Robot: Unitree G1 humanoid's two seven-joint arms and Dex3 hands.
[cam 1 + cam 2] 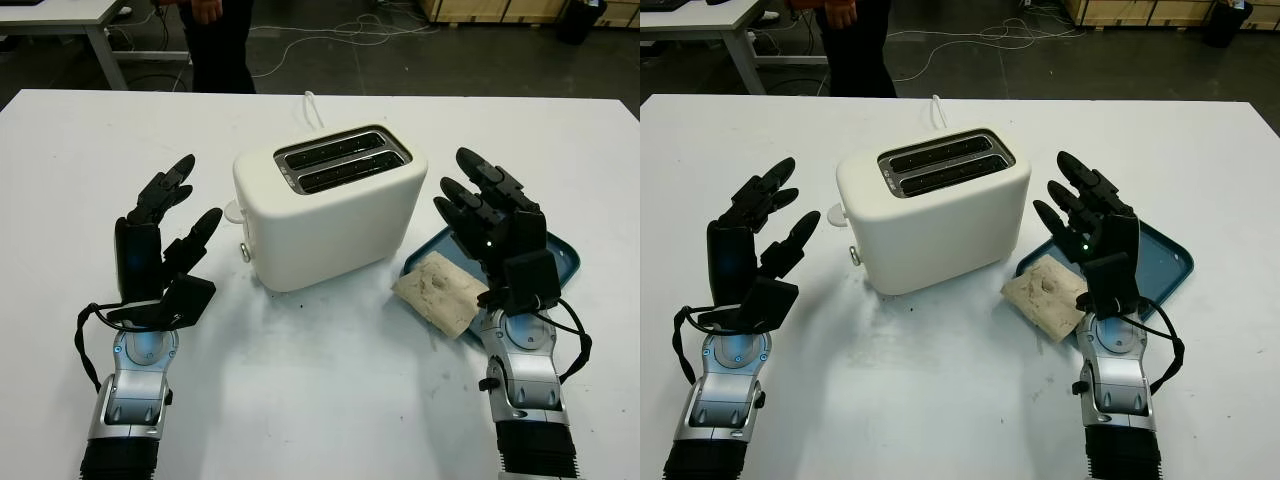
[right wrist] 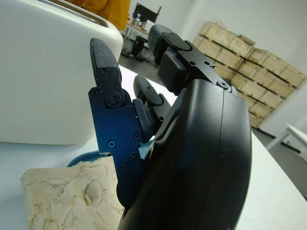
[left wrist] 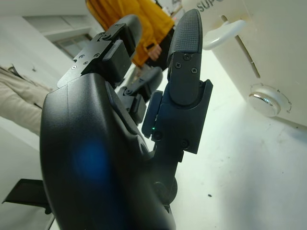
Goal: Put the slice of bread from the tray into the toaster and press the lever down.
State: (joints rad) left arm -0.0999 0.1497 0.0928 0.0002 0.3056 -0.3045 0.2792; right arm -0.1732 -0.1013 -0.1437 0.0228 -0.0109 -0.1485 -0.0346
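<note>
Right robot hand (image 1: 487, 215), open and empty, hovers over the bread slice (image 1: 438, 291) overhanging its tray (image 1: 560, 262) toward the toaster (image 1: 330, 205) (lever up), poised to grasp; left robot hand (image 1: 165, 230) waits open.

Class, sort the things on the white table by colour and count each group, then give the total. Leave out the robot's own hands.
White: 1, the toaster
Blue: 1, the tray
Pale beige: 1, the slice of bread, lying half on the tray and half on the table
Total: 3
</note>
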